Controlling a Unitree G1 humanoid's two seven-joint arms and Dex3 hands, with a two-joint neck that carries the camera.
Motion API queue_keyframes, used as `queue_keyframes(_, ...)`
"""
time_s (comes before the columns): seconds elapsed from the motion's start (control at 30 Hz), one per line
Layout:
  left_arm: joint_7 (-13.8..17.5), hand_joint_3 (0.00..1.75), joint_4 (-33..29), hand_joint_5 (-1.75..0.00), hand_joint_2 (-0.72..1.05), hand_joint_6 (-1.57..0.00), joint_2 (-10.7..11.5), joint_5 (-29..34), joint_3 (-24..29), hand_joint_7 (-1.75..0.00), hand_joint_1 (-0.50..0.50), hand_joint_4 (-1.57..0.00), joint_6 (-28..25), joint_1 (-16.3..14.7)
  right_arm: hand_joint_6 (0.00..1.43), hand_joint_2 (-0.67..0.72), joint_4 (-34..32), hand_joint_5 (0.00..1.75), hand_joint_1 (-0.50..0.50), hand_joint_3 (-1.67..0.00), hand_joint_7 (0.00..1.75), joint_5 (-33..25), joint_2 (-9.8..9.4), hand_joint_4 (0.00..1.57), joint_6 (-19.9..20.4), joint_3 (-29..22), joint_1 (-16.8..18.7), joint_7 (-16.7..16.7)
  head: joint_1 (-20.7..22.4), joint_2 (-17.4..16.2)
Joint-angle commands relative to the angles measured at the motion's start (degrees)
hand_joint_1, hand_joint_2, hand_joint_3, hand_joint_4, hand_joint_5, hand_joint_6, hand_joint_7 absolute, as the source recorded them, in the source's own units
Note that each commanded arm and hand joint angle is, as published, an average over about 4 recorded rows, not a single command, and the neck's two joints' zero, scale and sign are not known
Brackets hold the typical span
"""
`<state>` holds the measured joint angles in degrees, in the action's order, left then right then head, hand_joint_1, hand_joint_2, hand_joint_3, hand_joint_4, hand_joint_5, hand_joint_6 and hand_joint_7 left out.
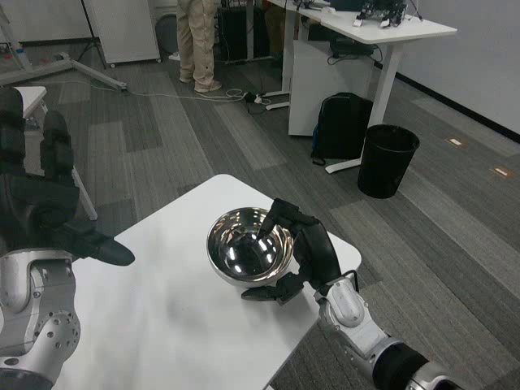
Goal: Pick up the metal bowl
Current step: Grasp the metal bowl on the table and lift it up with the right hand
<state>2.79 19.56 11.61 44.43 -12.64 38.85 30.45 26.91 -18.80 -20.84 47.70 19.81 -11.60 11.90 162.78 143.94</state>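
The one metal bowl (pixel 249 254) is just above the white desk (pixel 171 325) near its right edge, held by the right hand (pixel 296 253): fingers hook over the bowl's right rim into the inside, and others lie under its near side. The bowl holds nothing. The left hand (pixel 45 203) hangs over the desk's left edge, well apart from the bowl, holding nothing, fingers extended. On the floor far right stand one black bin (pixel 387 160) and one black backpack (pixel 340 126).

It was an office: grey carpet tiles (pixel 455 244), white desks (pixel 366 32), a black waste bin (pixel 387 160), a backpack (pixel 340 126).
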Motion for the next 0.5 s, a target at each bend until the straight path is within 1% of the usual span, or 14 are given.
queue_keyframes(0.03, 0.24, 0.0, 0.78, 0.0, -0.64, -0.03, -0.1, 0.46, -0.45, -0.35, -0.5, -0.11, 0.43, -0.68, 0.74, -0.35, -2.24, 1.36, 0.17, -0.95, 1.45, -0.53, -0.38, 1.14, -2.72, -0.65, -1.51, 0.32, 0.37, 3.59)
queue_keyframes(0.07, 0.28, 0.0, 1.03, 0.0, -0.64, -0.03, -0.1, 0.57, -0.65, -0.35, -0.5, -0.11, 0.43, -0.57, 0.74, -0.35, -2.96, 1.36, 0.17, -0.95, 1.43, -0.49, -0.34, 1.14, -3.8, -0.89, -1.69, 0.32, 0.37, 4.3)
queue_keyframes(0.13, 0.48, 0.0, 1.47, 0.0, -0.64, -0.03, -0.1, 0.74, -0.94, -0.35, -0.5, -0.11, 0.39, -0.39, 0.76, -0.35, -4.26, 1.36, 0.17, -0.95, 1.4, -0.23, -0.23, 1.15, -5.42, -1.49, -1.95, 0.32, -0.12, 7.02)
queue_keyframes(0.17, 0.64, 0.0, 1.69, 0.0, -0.64, -0.03, -0.1, 0.81, -1.09, -0.35, -0.5, -0.11, 0.3, -0.3, 0.76, -0.35, -4.96, 1.36, 0.17, -0.95, 1.4, -0.03, -0.18, 1.15, -6.24, -1.88, -2.11, 0.32, -0.35, 7.24)
queue_keyframes(0.3, 1.73, 0.0, 2.02, 0.0, -0.64, -0.03, -0.1, 0.9, -1.26, -0.35, -0.5, -0.11, -0.67, -0.21, 0.79, -0.35, -6.7, 1.36, 0.17, -0.95, 1.4, 0.68, -0.16, 1.17, -7.8, -3.27, -2.77, 0.25, -1.84, 9.93)
queue_keyframes(0.4, 3.01, 0.0, 2.06, 0.0, -0.64, -0.03, 0.08, 0.85, -1.24, -0.35, -0.5, -0.11, -1.83, -0.21, 0.8, -0.35, -8.19, 1.36, 0.17, -0.95, 1.4, 1.2, -0.16, 1.17, -8.54, -4.39, -3.18, 0.23, -2.53, 11.03)
queue_keyframes(0.5, 3.89, 0.0, 2.06, 0.0, -0.64, -0.03, 0.25, 0.83, -1.24, -0.35, -0.5, -0.11, -2.86, -0.21, 0.8, -0.35, -9.6, 1.36, 0.17, -0.95, 1.4, 1.84, -0.12, 1.17, -9.29, -5.53, -3.25, 0.23, -2.62, 11.37)
